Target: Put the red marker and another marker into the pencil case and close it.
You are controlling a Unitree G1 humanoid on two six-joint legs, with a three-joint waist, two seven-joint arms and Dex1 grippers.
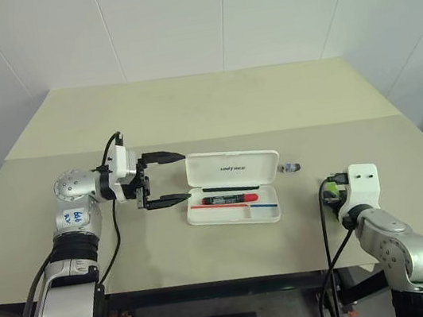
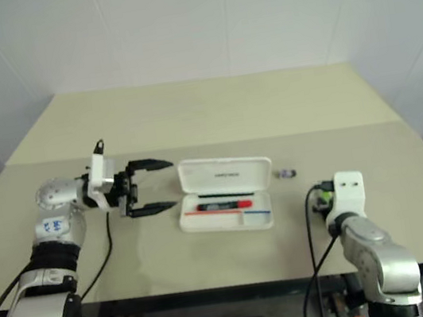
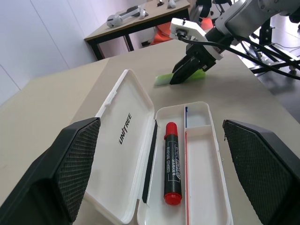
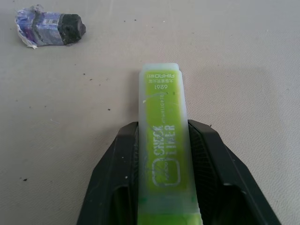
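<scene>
The white pencil case [image 1: 233,168] lies open at the table's middle, its lid tipped back. The red marker [image 1: 231,200] rests inside the tray, cap end toward my right arm. My left gripper [image 1: 185,177] hovers just left of the case, open and empty, pointing at it. The light-green marker [image 4: 161,140] lies flat on the table to the right of the case. My right gripper [image 4: 162,125] is shut on it, a black finger pressing each long side. In the left wrist view, the green marker [image 3: 180,77] pokes out past the right gripper's fingers [image 3: 185,70].
A small grey-and-dark piece [image 1: 290,168] lies on the table between the case and my right gripper. The table's front edge [image 1: 214,275] runs close below the case. Beyond the table stand a dark bench [image 3: 136,23] and other gear.
</scene>
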